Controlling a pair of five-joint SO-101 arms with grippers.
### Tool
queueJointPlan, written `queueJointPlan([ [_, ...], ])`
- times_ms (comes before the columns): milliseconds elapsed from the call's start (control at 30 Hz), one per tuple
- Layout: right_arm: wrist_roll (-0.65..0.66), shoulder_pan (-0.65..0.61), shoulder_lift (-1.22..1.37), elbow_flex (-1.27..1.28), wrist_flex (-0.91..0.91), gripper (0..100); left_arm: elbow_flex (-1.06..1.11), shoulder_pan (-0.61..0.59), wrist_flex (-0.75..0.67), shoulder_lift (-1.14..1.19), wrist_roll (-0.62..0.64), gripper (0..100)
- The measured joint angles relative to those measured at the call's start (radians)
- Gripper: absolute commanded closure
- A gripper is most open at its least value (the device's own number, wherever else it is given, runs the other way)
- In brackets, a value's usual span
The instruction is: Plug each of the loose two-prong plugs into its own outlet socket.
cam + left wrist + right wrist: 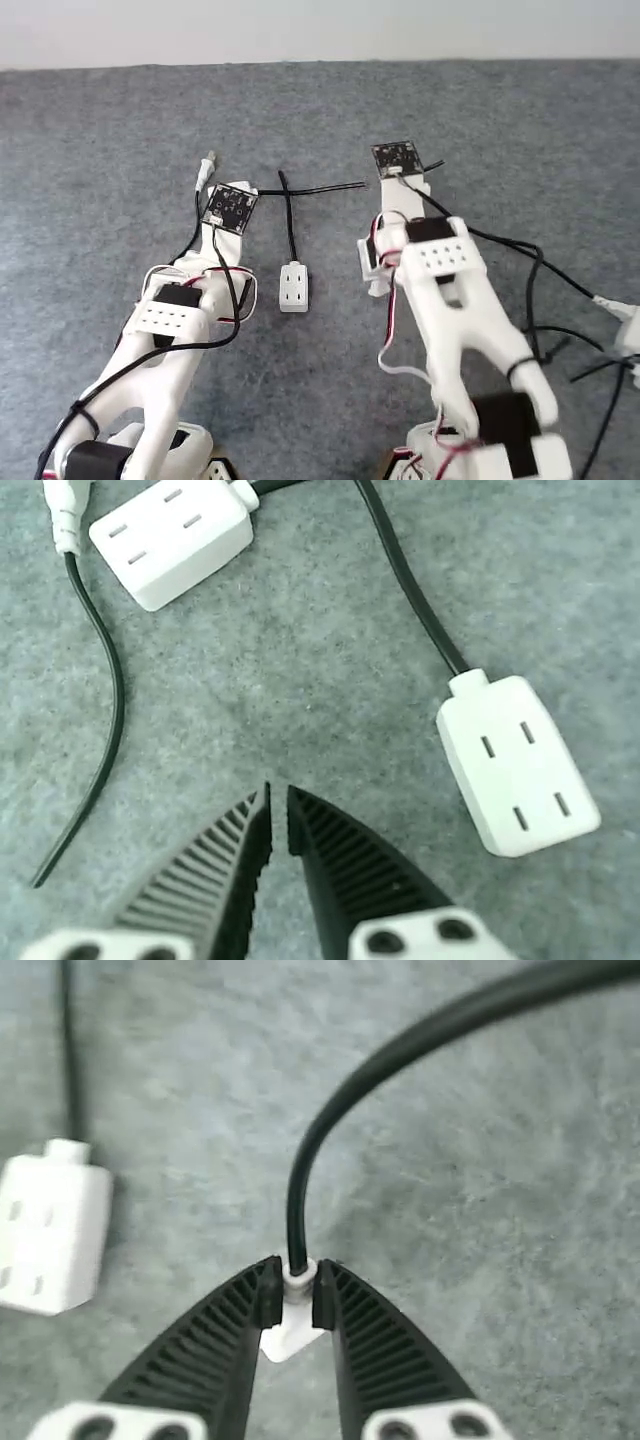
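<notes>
My right gripper (295, 1295) pinches a plug (288, 1338) by its body, near an outlet (50, 1225) on the bench (500, 1220); light, rigid, cord (400, 1060) springy, I judge; left gripper (278, 805) all but closed, empty.

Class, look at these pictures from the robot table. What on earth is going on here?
The right pincer is shut on a white plug, whose black cord arches away over the grey carpet. That plug is not in a socket yet. The left pincer is shut on nothing, over the carpet. A nearer outlet block lies beside it, and a farther outlet block has a second plug lying loose next to it.
</notes>
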Motion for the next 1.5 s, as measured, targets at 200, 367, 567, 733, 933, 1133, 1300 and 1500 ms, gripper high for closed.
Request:
queueJointPlan([
  [200, 0.028, 0.061, 0.144, -0.106, 0.017, 89.5, 0.000, 0.000, 0.000, 0.000, 0.000, 98],
  [367, 0.031, 0.058, 0.150, -0.140, 0.080, 85.9, 0.000, 0.000, 0.000, 0.000, 0.000, 98],
  [567, 0.031, 0.091, 0.150, -0.140, 0.094, 96.2, 0.000, 0.000, 0.000, 0.000, 0.000, 98],
  [733, 0.031, 0.084, 0.169, -0.141, 0.087, 98.8, 0.000, 0.000, 0.000, 0.000, 0.000, 98],
  [933, 0.031, 0.091, 0.252, -0.175, 0.087, 99.0, 0.000, -0.002, 0.000, 0.000, 0.000, 98],
  [1133, 0.031, 0.077, 0.256, -0.207, 0.091, 99.0, 0.000, -0.003, 0.000, 0.000, 0.000, 98],
  [1300, 0.040, 0.037, 0.256, -0.209, 0.094, 99.0, 0.000, -0.003, 0.000, 0.000, 0.000, 98],
  [1500, 0.092, 0.002, 0.258, -0.209, 0.094, 99.0, 0.000, -0.003, 0.000, 0.000, 0.000, 98],
])
